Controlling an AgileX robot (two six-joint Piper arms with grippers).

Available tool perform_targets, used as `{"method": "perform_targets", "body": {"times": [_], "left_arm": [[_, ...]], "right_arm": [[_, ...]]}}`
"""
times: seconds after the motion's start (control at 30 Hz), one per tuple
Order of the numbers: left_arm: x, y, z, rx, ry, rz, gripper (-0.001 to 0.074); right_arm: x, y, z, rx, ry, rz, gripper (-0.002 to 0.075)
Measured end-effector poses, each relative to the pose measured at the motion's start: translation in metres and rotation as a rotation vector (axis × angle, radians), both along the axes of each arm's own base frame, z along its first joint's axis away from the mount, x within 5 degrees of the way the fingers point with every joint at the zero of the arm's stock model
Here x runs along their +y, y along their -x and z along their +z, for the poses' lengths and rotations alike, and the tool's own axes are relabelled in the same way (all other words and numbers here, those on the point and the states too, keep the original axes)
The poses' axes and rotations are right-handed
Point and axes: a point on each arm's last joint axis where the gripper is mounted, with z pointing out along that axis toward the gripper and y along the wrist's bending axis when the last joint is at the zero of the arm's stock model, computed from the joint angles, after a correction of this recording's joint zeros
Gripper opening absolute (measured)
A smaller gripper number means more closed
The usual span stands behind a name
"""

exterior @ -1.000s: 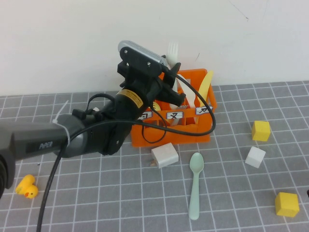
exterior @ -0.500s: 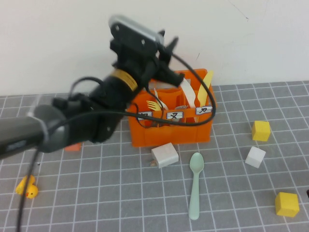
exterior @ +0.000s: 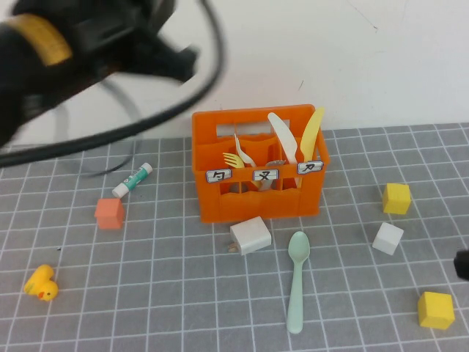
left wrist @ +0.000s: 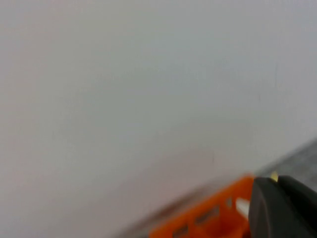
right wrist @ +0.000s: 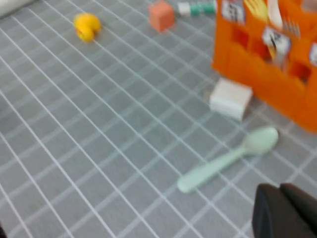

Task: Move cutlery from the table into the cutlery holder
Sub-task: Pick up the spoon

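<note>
The orange cutlery holder [exterior: 256, 194] stands mid-table against the wall. In it a cream-white fork [exterior: 244, 151] stands beside a small yellow fork, a white knife and a yellow knife. The mint-green spoon [exterior: 296, 282] lies on the tiles in front of the holder, bowl towards it; it also shows in the right wrist view [right wrist: 228, 158]. My left gripper [exterior: 174, 62], blurred, is high at the upper left, away from the holder; in its wrist view [left wrist: 277, 181] the fingers are together and empty. My right gripper [right wrist: 280, 187] is shut and empty at the table's right edge [exterior: 462, 264].
A white block [exterior: 250, 235] lies just in front of the holder, next to the spoon's bowl. A white cube [exterior: 387, 237] and two yellow cubes [exterior: 396, 198] [exterior: 435, 309] lie to the right. To the left lie an orange cube [exterior: 109, 213], a tube [exterior: 133, 180] and a yellow duck [exterior: 40, 283].
My left arm has risen and swung up and left away from the holder. The cream-white fork it held above the holder now stands inside it.
</note>
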Motion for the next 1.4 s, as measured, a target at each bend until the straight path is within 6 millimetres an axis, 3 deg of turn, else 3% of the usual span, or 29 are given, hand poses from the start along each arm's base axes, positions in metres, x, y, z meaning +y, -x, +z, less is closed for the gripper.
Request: {"method": "perform_targets", "body": {"times": [0.23, 0.43, 0.63, 0.77, 0.93, 1.03, 1.2, 1.4], "left_arm": [[0.034, 0.058, 0.004, 0.244, -0.074, 0.031, 0.0001], [0.059, 0.107, -0.02, 0.273, -0.055, 0.029, 0.0001], [0.088, 0.159, -0.056, 0.236, -0.03, 0.035, 0.0001], [0.101, 0.18, -0.087, 0.244, -0.006, 0.06, 0.0001], [0.114, 0.197, -0.113, 0.23, 0.031, 0.103, 0.0001], [0.119, 0.203, -0.121, 0.208, 0.038, 0.112, 0.0001], [0.122, 0.206, -0.133, 0.191, 0.019, 0.124, 0.0001], [0.121, 0.205, -0.141, 0.195, 0.016, 0.12, 0.0001]], "right_arm": [[0.012, -0.02, 0.038, 0.058, 0.028, 0.074, -0.0003], [0.038, -0.05, 0.043, 0.183, 0.23, 0.138, -0.0003], [0.084, -0.073, 0.01, 0.33, 0.389, 0.122, -0.0003], [0.121, -0.087, -0.018, 0.395, 0.484, 0.108, -0.0003], [0.15, -0.111, -0.042, 0.45, 0.552, 0.035, 0.002], [0.163, -0.129, -0.059, 0.494, 0.572, 0.008, 0.0125], [0.179, -0.155, -0.095, 0.561, 0.562, -0.118, 0.0379], [0.18, -0.177, -0.126, 0.553, 0.538, -0.369, 0.0428]]}}
